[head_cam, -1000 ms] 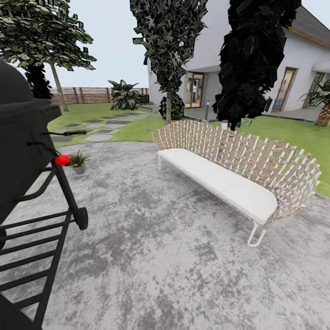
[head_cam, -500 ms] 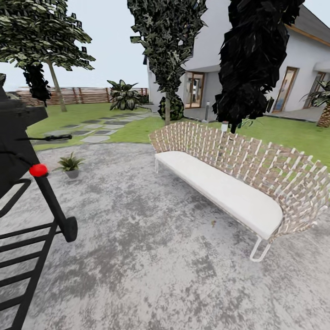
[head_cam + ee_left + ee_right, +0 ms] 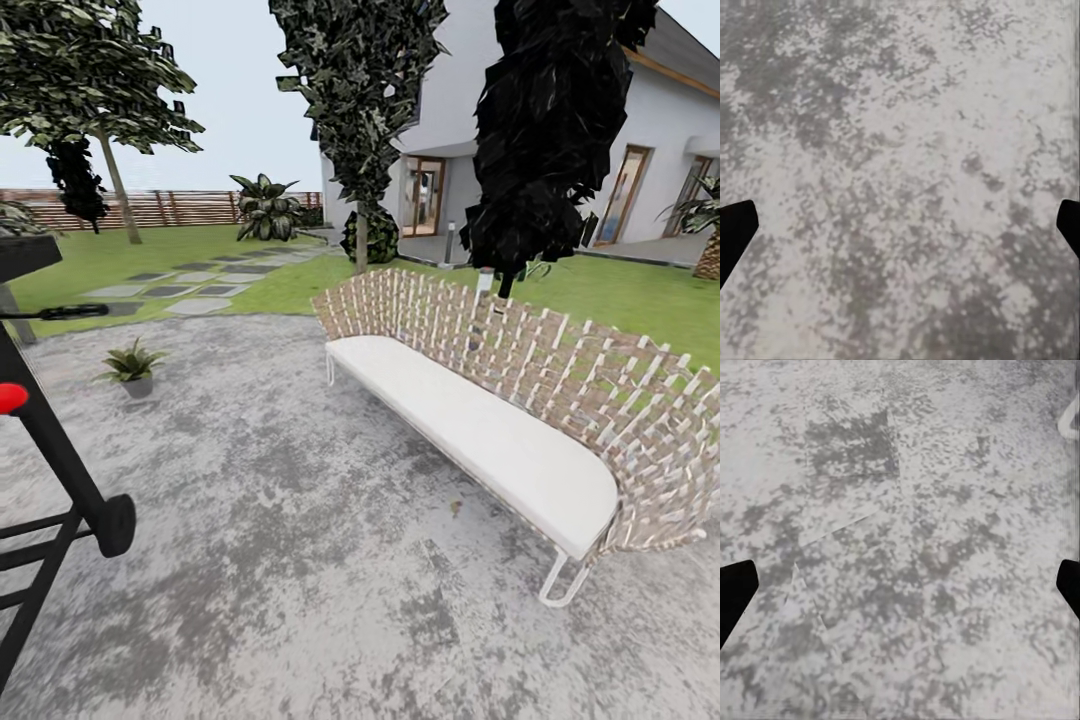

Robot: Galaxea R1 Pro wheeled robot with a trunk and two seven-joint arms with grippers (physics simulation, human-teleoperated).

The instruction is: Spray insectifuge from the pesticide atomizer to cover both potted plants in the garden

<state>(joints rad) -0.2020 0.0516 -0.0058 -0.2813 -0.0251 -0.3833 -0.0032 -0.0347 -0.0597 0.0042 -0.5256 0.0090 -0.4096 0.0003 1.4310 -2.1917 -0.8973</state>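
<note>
Where patio meets lawn, potted plant; bench right.

One potted plant, one bench, one grill.

On the right we see a woven bench with a white cushion, standing slantwise from near right to farther left. At the near left edge stands a black grill with a red knob and a small wheel. Far off we see a white house, two tall dark trees and a broad-leaved bush.
</note>
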